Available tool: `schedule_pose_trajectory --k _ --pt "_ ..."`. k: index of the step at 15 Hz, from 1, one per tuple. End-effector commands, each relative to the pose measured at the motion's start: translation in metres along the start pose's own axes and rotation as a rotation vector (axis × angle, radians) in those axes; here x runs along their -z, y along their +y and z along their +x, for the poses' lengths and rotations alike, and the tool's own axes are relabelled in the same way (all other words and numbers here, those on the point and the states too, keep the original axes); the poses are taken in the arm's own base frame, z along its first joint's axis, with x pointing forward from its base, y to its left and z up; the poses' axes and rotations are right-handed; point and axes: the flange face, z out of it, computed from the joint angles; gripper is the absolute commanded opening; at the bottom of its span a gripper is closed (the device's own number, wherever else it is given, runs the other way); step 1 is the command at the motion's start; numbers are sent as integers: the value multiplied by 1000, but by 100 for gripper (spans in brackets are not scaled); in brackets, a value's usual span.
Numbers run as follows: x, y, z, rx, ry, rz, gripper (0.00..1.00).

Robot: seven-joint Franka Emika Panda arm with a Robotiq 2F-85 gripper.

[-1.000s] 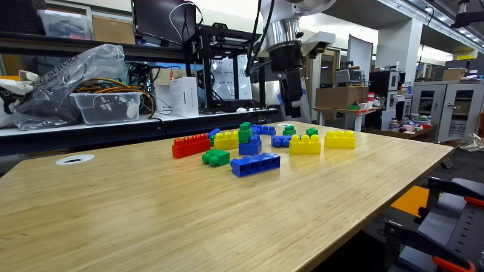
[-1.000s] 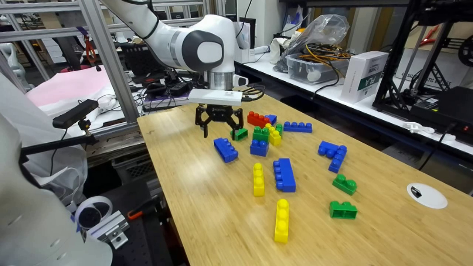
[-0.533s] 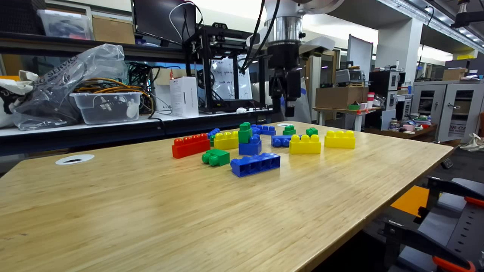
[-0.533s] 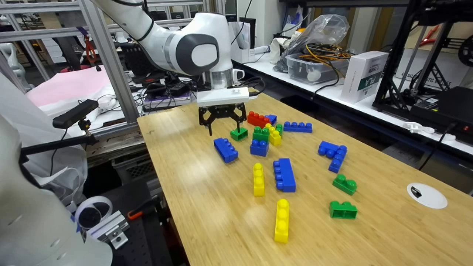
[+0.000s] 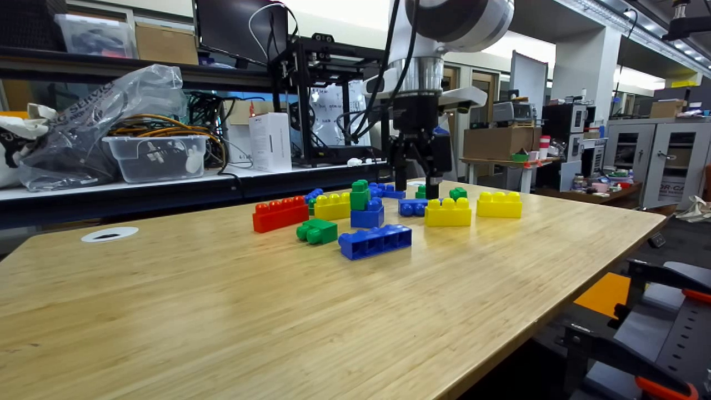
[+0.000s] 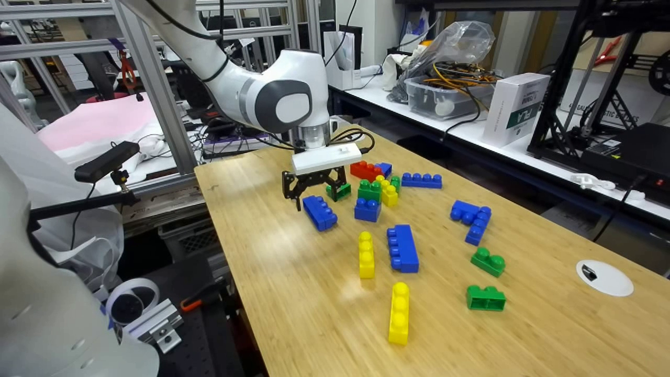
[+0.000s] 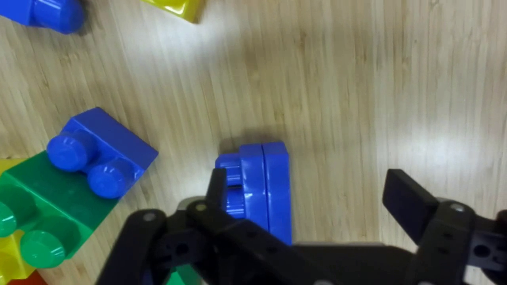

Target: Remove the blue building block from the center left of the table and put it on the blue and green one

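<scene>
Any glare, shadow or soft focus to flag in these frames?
Wrist view: pale glare patches on the light-wood tabletop; a soft shadow at the upper end of the long blue studded plastic brick; the black two-fingered pincer looks slightly out of focus. In an exterior view: the pale background strip along the top looks washed out.

In an exterior view the bench (image 6: 314, 298) is pale honey, streaked with fine grain. The small stack (image 6: 368, 200) is green above, blue below. Between its eight and nine o'clock the long block (image 6: 320, 213) is deep blue; at its twelve is a solid red brick (image 6: 365, 170); at its six, a bright yellow brick (image 6: 366, 256). The pincer (image 6: 317, 204) is black; toward four o'clock a disc (image 6: 610, 278) is white with a black patch.
</scene>
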Motion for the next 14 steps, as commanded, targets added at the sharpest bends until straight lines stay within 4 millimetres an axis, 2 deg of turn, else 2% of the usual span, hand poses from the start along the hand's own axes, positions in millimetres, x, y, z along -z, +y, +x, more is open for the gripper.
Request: schedule_pose_trajectory --k 1,9,14 --pt "-11 4 8 89 1 -2 100" --pt "-26 20 11 145 -66 -100 100" --pt "-38 32 11 149 -69 -90 100"
